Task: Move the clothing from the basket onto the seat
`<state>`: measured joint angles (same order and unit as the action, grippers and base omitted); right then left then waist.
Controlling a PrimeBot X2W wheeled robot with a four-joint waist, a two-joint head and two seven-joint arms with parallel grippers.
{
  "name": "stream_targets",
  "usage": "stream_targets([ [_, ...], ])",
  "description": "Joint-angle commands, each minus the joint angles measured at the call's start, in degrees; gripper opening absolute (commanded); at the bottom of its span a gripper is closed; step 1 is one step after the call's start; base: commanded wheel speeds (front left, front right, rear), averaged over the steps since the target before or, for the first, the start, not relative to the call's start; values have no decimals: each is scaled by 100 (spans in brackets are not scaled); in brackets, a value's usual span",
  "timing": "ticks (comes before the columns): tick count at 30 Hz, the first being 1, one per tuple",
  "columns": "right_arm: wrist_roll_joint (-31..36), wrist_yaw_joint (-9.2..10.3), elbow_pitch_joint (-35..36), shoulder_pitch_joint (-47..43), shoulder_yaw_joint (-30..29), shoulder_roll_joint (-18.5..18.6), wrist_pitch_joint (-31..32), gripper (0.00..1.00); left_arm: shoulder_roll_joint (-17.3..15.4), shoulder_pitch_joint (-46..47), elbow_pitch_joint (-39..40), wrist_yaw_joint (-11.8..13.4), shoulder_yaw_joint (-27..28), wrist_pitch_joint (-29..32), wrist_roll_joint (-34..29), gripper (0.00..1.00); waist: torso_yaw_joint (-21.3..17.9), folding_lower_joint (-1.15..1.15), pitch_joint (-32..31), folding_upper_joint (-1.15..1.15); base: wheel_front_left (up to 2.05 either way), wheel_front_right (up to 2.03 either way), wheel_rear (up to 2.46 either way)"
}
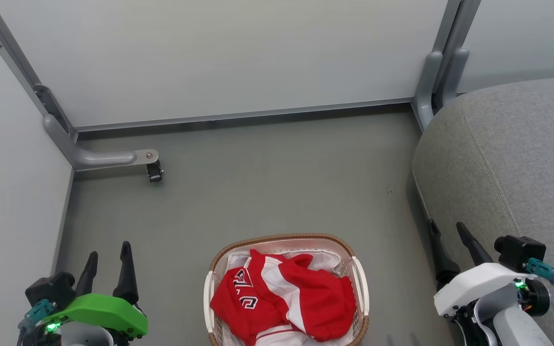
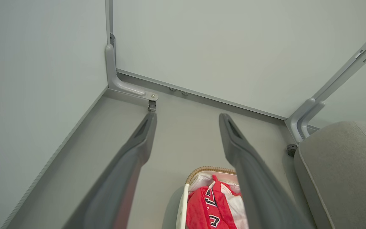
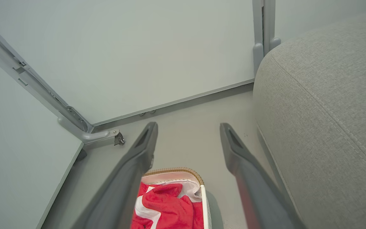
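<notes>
1. The seat (image 1: 512,158) is a big grey fabric sofa cushion with a rounded corner and a stitched seam. It lies at the right of the head view. Its long side edge runs from far to near, and its corner is near the upright metal post (image 1: 438,81).
2. The basket (image 1: 282,239) is white perforated plastic with a brown woven rim, a white liner and white handles on its left and right sides. It stands on the floor left of the seat and apart from it. The frame cuts off its near end, so I cannot tell its long axis.
3. The clothing (image 1: 306,298) is red sportswear with white bands, crumpled in a heap inside the basket. Black-and-white block lettering (image 1: 243,288) shows on its left side.
4. The left gripper (image 1: 108,252) is spread wide and holds nothing. It sits left of the basket, with its fingers pointing at the far panel.
5. The right gripper (image 1: 446,226) is also wide apart and empty, beside the seat's edge.
6. Pale grey partition panels (image 1: 209,57) wall in a smooth grey floor (image 1: 267,182). A metal foot bracket (image 1: 128,157) juts out at the left corner.
</notes>
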<state>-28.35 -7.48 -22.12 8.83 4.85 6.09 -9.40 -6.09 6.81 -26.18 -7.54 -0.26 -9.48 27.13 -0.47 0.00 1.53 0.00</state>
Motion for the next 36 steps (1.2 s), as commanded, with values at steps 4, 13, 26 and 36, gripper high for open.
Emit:
stream_targets([
  [4, 323, -1, -15, 104, 58, 30, -105, 100, -51, 159, -28, 6, -26, -93, -325, 100, 6, 0, 17, 0, 0, 0, 0],
  [13, 765, -1, -98, 51, 113, 33, -216, 100, -79, 157, -146, 7, 8, -206, -770, 100, 27, 0, -5, 0, 0, 0, 0],
  [26, 1416, -1, -115, -99, -182, -72, -371, 100, 15, -70, -84, 8, 260, -360, -1287, 100, 0, 0, -42, 0, 0, 0, 0],
  [36, 1865, 0, -114, -134, -472, -192, -484, 100, 117, -98, -108, 10, 449, -475, -1550, 100, -3, 0, -33, 0, 0, 0, 0],
])
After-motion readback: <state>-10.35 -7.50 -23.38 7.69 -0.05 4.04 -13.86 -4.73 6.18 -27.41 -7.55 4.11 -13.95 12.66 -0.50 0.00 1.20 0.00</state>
